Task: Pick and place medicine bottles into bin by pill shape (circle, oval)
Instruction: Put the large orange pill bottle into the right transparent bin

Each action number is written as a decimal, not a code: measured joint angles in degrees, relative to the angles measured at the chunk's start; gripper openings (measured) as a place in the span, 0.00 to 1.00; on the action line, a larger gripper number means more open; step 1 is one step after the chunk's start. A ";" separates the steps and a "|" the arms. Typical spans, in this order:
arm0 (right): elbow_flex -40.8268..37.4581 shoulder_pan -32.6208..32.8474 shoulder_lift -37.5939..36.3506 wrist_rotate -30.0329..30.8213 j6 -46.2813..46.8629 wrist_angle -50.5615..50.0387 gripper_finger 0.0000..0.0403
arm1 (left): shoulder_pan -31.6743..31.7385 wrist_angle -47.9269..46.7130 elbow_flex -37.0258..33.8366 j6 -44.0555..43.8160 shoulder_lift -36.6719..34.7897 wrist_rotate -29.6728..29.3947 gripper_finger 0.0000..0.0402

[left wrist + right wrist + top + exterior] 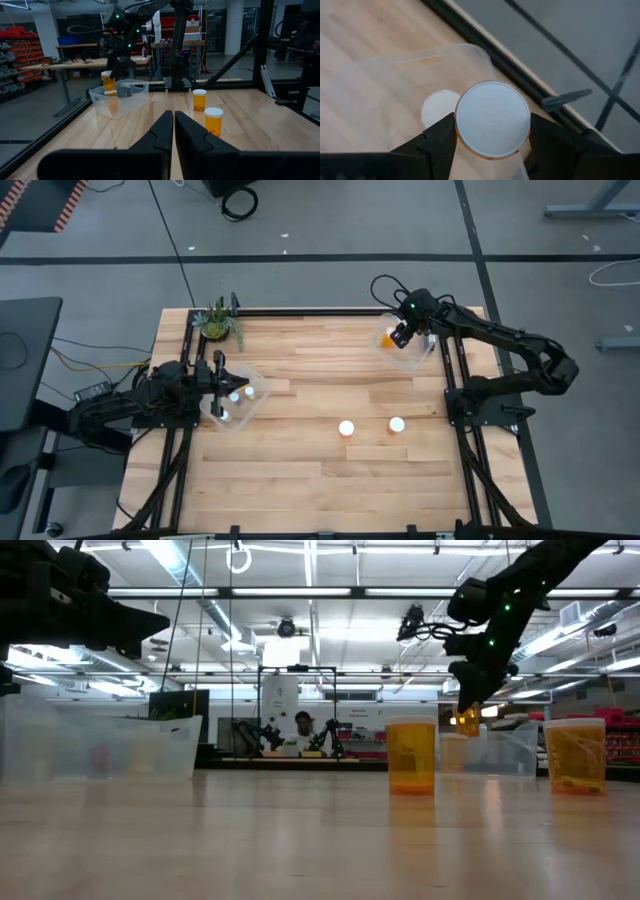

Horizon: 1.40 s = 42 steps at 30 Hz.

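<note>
My right gripper (399,336) hangs over the clear bin (412,352) at the table's far right, shut on an amber medicine bottle (492,119) with a white cap. Another white-capped bottle (439,107) lies in that bin below it. Two more bottles (346,428) (397,424) stand upright on their bases on the wooden table near its middle. My left gripper (222,383) is shut and empty over the clear bin (240,408) at the left, which holds several bottles with white caps. My right gripper pinches the bottle between its two fingers (437,142), at opposite sides just under the white cap's rim (461,134). The fingers come from above, pointing down. The bottle hangs upright, cap up, lifted clear above the bin's rim (106,79).
A green potted plant (217,322) stands at the table's far left corner. Black frame rails run along the left and right edges. The wooden top (300,470) toward the near edge is bare.
</note>
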 joint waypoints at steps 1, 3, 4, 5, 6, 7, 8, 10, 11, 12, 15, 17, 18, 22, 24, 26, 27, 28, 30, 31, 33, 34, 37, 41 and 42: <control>-0.26 -0.35 0.00 0.13 0.15 0.24 0.58 | 0.00 0.00 0.00 -0.02 0.00 0.01 0.06; -0.57 -0.95 0.13 -0.21 0.72 -0.43 0.58 | -0.01 0.00 0.00 -0.01 0.00 0.01 0.07; -0.58 -1.29 0.11 -0.25 0.98 -0.22 0.58 | 0.01 0.00 -0.01 0.00 0.00 -0.01 0.07; -0.53 -1.57 0.07 -0.25 1.13 0.18 0.58 | 0.00 0.00 -0.01 0.00 0.00 0.01 0.08; -0.49 -1.86 0.07 -0.32 1.22 0.25 0.58 | 0.00 0.00 -0.01 -0.02 0.00 0.01 0.08; -0.49 -2.07 0.07 -0.32 1.23 0.06 0.58 | 0.00 0.00 -0.01 -0.02 0.00 0.01 0.08; -0.51 -2.27 0.07 -0.31 1.23 -0.05 0.58 | 0.01 0.00 -0.01 -0.01 0.00 0.01 0.09; -0.51 -2.55 0.07 -0.30 1.25 0.02 0.58 | 0.01 0.00 0.00 0.00 0.00 0.01 0.09; -0.51 -2.57 0.07 -0.30 1.23 0.00 0.58 | 0.00 0.00 0.00 0.00 0.00 0.01 0.09; -0.51 -2.56 0.07 -0.30 1.23 0.01 0.58 | 0.01 0.00 -0.01 0.00 0.00 0.01 0.09; -0.51 -2.52 0.07 -0.30 1.23 0.02 0.58 | 0.00 0.00 0.00 -0.01 0.00 0.01 0.08; -0.51 -2.53 0.07 -0.30 1.23 0.02 0.58 | 0.01 0.00 -0.01 0.00 0.00 0.01 0.07; -0.51 -2.53 0.07 -0.30 1.23 0.02 0.58 | 0.01 0.00 0.00 0.00 0.00 0.01 0.07; -0.51 -2.52 0.07 -0.30 1.23 0.02 0.58 | 0.00 0.00 0.00 0.01 0.00 0.01 0.06; -0.51 -2.52 0.07 -0.30 1.21 0.02 0.58 | -0.01 0.00 0.01 0.00 0.00 0.01 0.07; -0.51 -2.52 0.07 -0.32 1.29 0.04 0.58 | -0.01 0.00 -0.01 0.01 0.00 0.01 0.08; -0.51 -2.52 0.07 -0.36 1.34 0.04 0.58 | 0.00 0.00 -0.01 0.00 0.00 0.01 0.08; -0.61 -2.52 0.07 -0.64 1.37 0.14 0.58 | 0.00 0.00 0.00 0.00 0.00 0.01 0.09; -1.39 -2.52 0.02 -0.81 1.45 0.29 0.58 | 0.00 0.00 -0.01 0.00 0.00 0.01 0.09; -1.94 -2.52 0.02 -0.90 1.45 0.34 0.58 | -0.01 0.00 0.00 0.01 0.00 0.01 0.09; -3.13 -2.52 0.02 -0.91 1.45 1.34 0.58 | 0.00 0.00 -0.01 0.00 0.00 0.01 0.08; -3.66 -2.52 0.02 -0.91 1.45 1.89 0.58 | 0.01 0.00 -0.01 0.00 0.00 -0.01 0.08; -5.33 -2.52 0.02 -0.95 1.48 2.45 0.58 | -0.01 0.00 -0.01 -0.01 0.00 0.00 0.07; -6.96 -2.65 0.02 -1.84 1.62 3.40 0.58 | -0.01 0.00 0.00 0.00 0.00 -0.01 0.06; -7.36 -2.75 0.02 -2.11 1.52 3.84 0.58 | -0.01 0.00 -0.01 -0.02 0.00 -0.01 0.06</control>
